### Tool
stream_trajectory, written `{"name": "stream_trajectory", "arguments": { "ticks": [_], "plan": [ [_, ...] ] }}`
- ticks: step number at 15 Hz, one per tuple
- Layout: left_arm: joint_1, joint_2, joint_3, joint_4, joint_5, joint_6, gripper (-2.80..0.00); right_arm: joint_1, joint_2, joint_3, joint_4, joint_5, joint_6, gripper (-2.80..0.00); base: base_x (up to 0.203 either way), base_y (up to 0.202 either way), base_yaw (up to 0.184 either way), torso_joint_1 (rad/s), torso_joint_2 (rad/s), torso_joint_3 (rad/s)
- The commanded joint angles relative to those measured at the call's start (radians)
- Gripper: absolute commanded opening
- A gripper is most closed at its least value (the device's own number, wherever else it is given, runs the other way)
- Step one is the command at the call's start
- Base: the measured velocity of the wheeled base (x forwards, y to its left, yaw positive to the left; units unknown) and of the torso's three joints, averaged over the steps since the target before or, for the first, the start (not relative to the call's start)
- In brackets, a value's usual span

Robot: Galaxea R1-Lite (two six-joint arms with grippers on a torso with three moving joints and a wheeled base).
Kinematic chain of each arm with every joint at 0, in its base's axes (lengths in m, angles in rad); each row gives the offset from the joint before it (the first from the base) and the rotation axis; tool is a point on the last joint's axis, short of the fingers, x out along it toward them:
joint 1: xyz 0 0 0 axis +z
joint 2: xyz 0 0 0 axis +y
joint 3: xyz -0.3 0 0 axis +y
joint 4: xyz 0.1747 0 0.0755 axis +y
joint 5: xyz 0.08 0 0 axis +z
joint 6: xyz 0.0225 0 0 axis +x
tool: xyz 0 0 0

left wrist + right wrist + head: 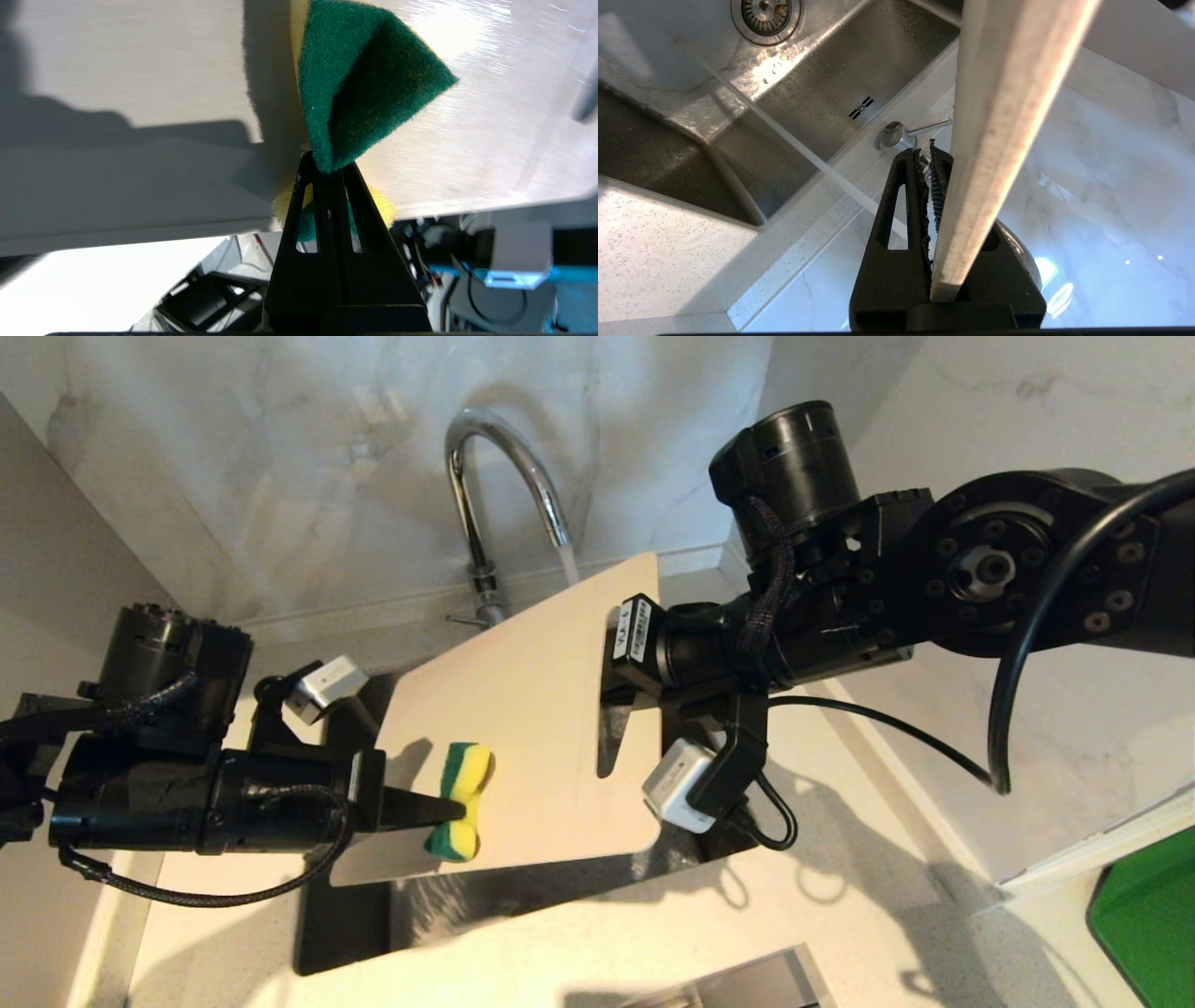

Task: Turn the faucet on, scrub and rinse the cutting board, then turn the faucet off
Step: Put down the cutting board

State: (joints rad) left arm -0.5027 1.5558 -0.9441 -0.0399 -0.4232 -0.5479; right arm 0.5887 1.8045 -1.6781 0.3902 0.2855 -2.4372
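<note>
Head view shows you the left gripper [456, 810] pinching a sponge [459, 801] against the board [523, 709]. Your right gripper [611, 695] clamps the board's edge while the faucet [495, 476] runs over the sink [822, 93].

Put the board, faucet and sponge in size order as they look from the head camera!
1. board
2. faucet, though it stands farther off, so it may look smaller than it is
3. sponge

Glossy chrome faucet [509, 476], smooth pale wooden cutting board [523, 709], fuzzy green-and-yellow sponge [459, 800], brushed steel sink [822, 93].
</note>
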Motion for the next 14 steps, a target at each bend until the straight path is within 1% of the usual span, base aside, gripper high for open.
{"name": "stream_trajectory", "arguments": {
  "ticks": [1, 3, 4, 6, 8, 10, 11, 14],
  "plan": [
    [0.053, 0.027, 0.05, -0.016, -0.002, -0.002, -2.8, 0.0, 0.003, -0.005, 0.001, 0.004, -0.013, -2.8, 0.0, 0.0, 0.0, 0.0, 0.0, 0.0],
    [0.109, 0.031, 0.088, -0.017, -0.005, 0.012, -2.8, 0.0, -0.001, -0.004, 0.001, 0.004, -0.013, -2.8, 0.0, 0.0, 0.0, 0.0, 0.0, 0.0],
    [0.143, 0.034, 0.117, -0.02, -0.009, 0.042, -2.8, 0.0, -0.002, -0.003, 0.001, 0.004, -0.013, -2.8, 0.0, 0.0, 0.0, 0.0, 0.0, 0.0],
    [0.241, 0.062, 0.176, -0.056, -0.014, 0.117, -2.8, 0.0, -0.007, -0.002, 0.003, 0.006, -0.013, -2.8, 0.0, 0.0, 0.0, 0.0, 0.0, 0.0],
    [0.341, 0.106, 0.216, -0.098, -0.042, 0.165, -2.8, 0.0, -0.007, -0.005, 0.002, 0.006, -0.013, -2.8, 0.0, 0.0, 0.0, 0.0, 0.0, 0.0],
    [0.435, 0.157, 0.232, -0.111, -0.085, 0.229, -2.8, 0.0, -0.007, -0.002, 0.002, 0.006, -0.013, -2.8, 0.0, 0.0, 0.0, 0.0, 0.0, 0.0],
    [0.465, 0.18, 0.236, -0.113, -0.096, 0.253, -2.8, 0.002, -0.007, -0.001, 0.001, 0.006, -0.013, -2.8, 0.0, 0.0, 0.0, 0.0, 0.0, 0.0],
    [0.554, 0.216, 0.235, -0.115, -0.124, 0.3, -2.8, 0.0, -0.007, 0.001, 0.001, 0.006, -0.013, -2.8, 0.0, 0.0, 0.0, 0.0, 0.0, 0.0]
  ]
}}
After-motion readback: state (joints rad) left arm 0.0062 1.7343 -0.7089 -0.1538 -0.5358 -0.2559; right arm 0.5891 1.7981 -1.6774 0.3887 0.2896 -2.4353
